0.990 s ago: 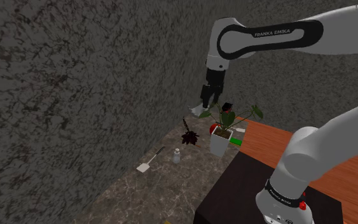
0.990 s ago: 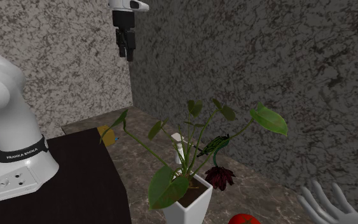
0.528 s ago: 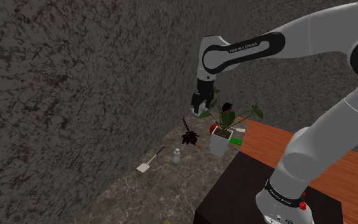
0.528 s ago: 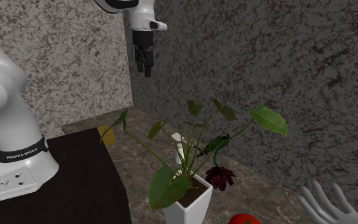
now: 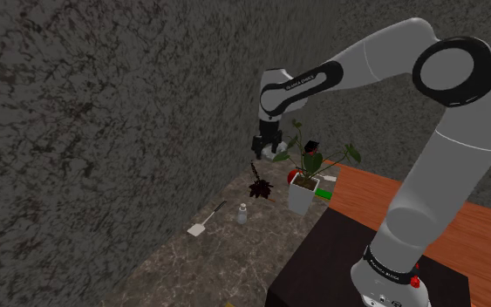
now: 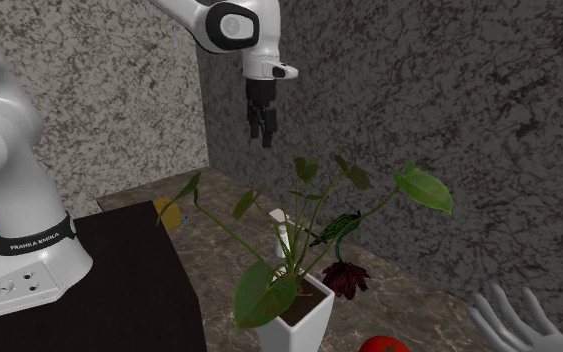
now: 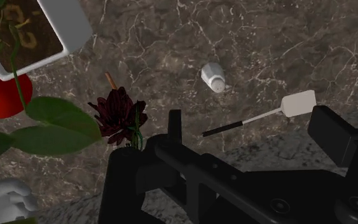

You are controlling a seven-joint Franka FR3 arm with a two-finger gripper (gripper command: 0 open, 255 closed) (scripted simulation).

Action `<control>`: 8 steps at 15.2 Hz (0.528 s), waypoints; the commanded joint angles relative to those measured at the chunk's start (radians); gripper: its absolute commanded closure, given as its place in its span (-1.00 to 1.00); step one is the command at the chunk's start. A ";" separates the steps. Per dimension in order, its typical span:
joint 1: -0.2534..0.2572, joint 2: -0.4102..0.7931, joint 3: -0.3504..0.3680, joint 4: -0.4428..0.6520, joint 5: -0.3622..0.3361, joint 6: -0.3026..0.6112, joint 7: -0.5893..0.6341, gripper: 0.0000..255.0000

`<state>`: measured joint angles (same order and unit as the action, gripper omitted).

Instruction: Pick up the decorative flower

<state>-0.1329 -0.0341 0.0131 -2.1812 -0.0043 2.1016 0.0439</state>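
Marble counter (image 5: pixel 175 262) | dark red flower (image 6: pixel 345 278) | bloom down, stem upright

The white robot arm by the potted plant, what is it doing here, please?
The white Franka arm holds its black hand open above the dark marble counter, carrying nothing. The dark red decorative flower sits below the hand, beside the leafy plant in a white square pot, not yet grasped. A small white bottle and a white spatula lie nearby.

shoulder: high behind stand (image 5: pixel 322 262) | second exterior: close beside plant (image 6: pixel 265 295) | wrist: downward | shared: plant
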 commanded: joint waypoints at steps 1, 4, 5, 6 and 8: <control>-0.009 0.075 -0.008 0.045 -0.011 0.030 0.009 -1.00; -0.020 0.182 -0.021 0.116 -0.024 0.064 0.022 -1.00; -0.023 0.217 -0.026 0.142 -0.028 0.073 0.026 -1.00; -0.027 0.253 -0.030 0.170 -0.031 0.082 0.030 -1.00; -0.034 0.325 -0.040 0.227 -0.037 0.095 0.038 -1.00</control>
<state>-0.1649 0.2560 -0.0231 -1.9776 -0.0377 2.1860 0.0742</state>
